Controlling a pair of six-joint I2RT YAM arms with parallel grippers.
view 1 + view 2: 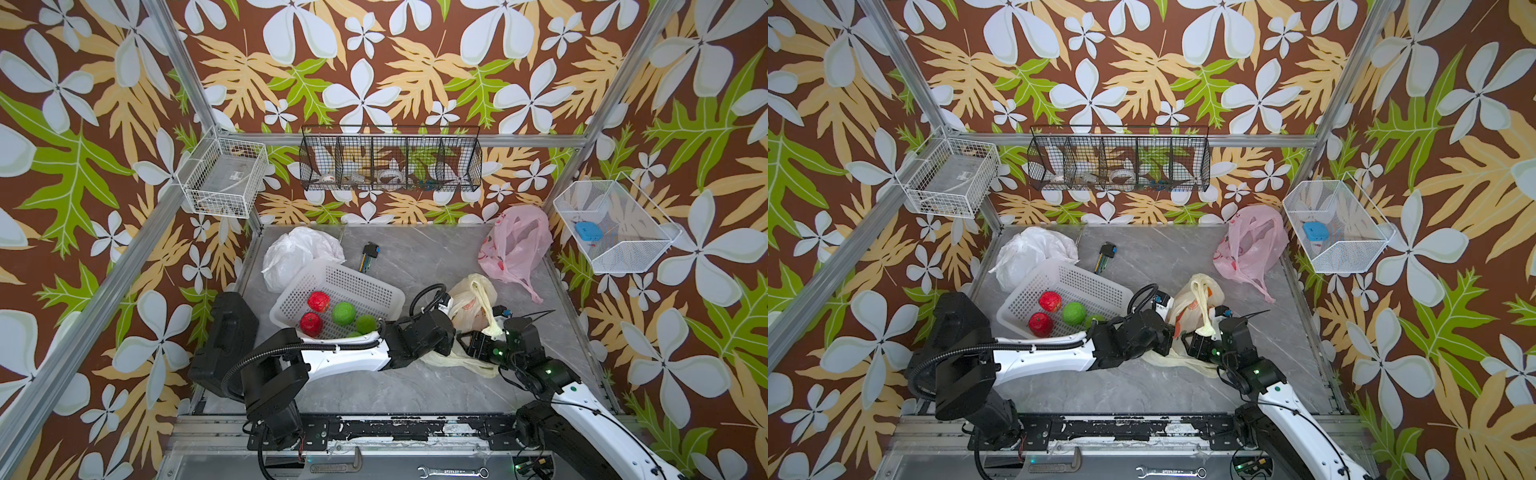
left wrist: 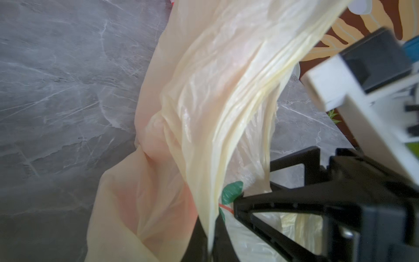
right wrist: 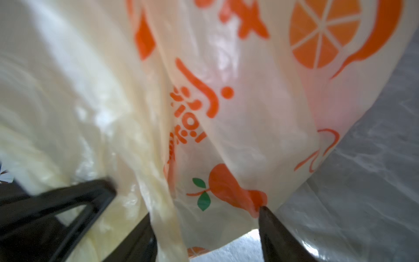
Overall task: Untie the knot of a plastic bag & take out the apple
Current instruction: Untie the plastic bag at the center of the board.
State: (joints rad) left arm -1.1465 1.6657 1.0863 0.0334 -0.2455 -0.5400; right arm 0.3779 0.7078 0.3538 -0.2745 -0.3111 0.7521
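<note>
Two grippers meet at one cream plastic bag printed with orange fruit, which lies on the grey marble tabletop. The left gripper is clenched on a fold of the bag's film, which runs pinched between its black fingers in the left wrist view. The right gripper stands with its jaws apart, and the bag's twisted handle strand hangs between them. One fingertip touches the printed film, and nothing is clamped. In both top views that strand droops loosely from the top of the bag down to the right gripper. A reddish patch glows through the film, but I cannot tell whether it is the apple. Just to the left of the bag sits a white perforated basket holding two red fruits and several green fruits. Behind the bag and to its right a pink bag slumps against the wall. Behind it and to its left lies a hex key set, with a white bag farther left, past the basket.
</note>
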